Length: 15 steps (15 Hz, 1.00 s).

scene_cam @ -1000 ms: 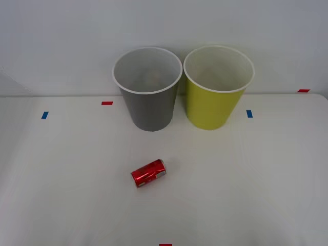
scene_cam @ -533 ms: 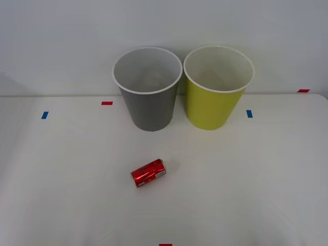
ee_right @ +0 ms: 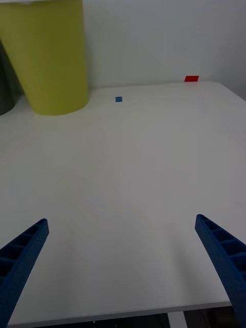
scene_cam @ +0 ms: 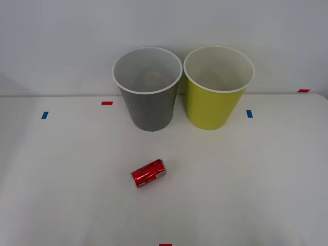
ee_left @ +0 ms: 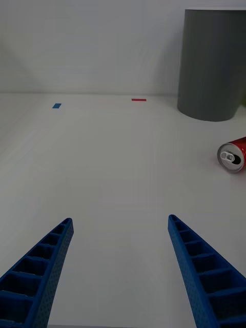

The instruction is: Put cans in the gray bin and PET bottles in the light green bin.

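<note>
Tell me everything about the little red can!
The red can is small, shiny metal with white lettering and silver ends. It lies on its side on the white table, in front of the gray bin, apart from it. Its top end with the pull tab shows in the left wrist view. Nothing grips it.

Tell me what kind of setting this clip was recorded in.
Likely a lab test bench: a plain white table against a bare wall, coloured tape markers, and just a gray bin, a light green bin and one can.
</note>
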### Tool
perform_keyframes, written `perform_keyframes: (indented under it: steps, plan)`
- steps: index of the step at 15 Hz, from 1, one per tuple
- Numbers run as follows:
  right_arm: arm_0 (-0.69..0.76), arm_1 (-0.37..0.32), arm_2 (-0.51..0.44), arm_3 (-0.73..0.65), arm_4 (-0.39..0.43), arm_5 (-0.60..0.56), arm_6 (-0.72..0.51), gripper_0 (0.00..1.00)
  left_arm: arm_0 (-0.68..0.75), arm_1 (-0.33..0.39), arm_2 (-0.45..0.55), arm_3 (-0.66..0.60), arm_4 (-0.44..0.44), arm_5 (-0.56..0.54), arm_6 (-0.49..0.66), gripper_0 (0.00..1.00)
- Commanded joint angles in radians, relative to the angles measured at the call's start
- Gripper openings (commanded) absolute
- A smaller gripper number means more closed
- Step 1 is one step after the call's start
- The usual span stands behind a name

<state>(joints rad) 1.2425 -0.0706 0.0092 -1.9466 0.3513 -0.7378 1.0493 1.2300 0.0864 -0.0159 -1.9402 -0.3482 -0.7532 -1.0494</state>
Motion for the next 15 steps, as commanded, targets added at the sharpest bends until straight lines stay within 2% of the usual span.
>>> perform_keyframes:
  steps: [1,2,4,5,7,9,12,15]
  plan:
    - [0.000,0.000,0.000,0.000,0.000,0.000,0.000,1.00,-0.066,0.038,-0.021,0.130,0.054,-0.160,-0.001,0.35]
    - [0.000,0.000,0.000,0.000,0.000,0.000,0.000,1.00,-0.056,0.073,-0.019,0.129,0.067,-0.186,-0.006,0.31]
    - [0.000,0.000,0.000,0.000,0.000,0.000,0.000,1.00,-0.058,0.156,-0.044,0.124,0.106,-0.179,-0.046,0.32]
    - [0.000,0.000,0.000,0.000,0.000,0.000,0.000,1.00,-0.069,0.202,-0.081,0.122,0.149,-0.147,-0.126,0.37]
    - [0.000,0.000,0.000,0.000,0.000,0.000,0.000,1.00,-0.096,0.273,-0.134,0.122,0.232,-0.123,-0.239,0.57]
    - [0.000,0.000,0.000,0.000,0.000,0.000,0.000,1.00,-0.135,0.372,-0.154,0.124,0.296,-0.107,-0.330,0.65]
    - [0.000,0.000,0.000,0.000,0.000,0.000,0.000,1.00,-0.208,0.504,-0.190,0.124,0.374,-0.097,-0.343,0.65]
    - [0.000,0.000,0.000,0.000,0.000,0.000,0.000,1.00,-0.287,0.598,-0.229,0.124,0.400,-0.072,-0.351,0.65]
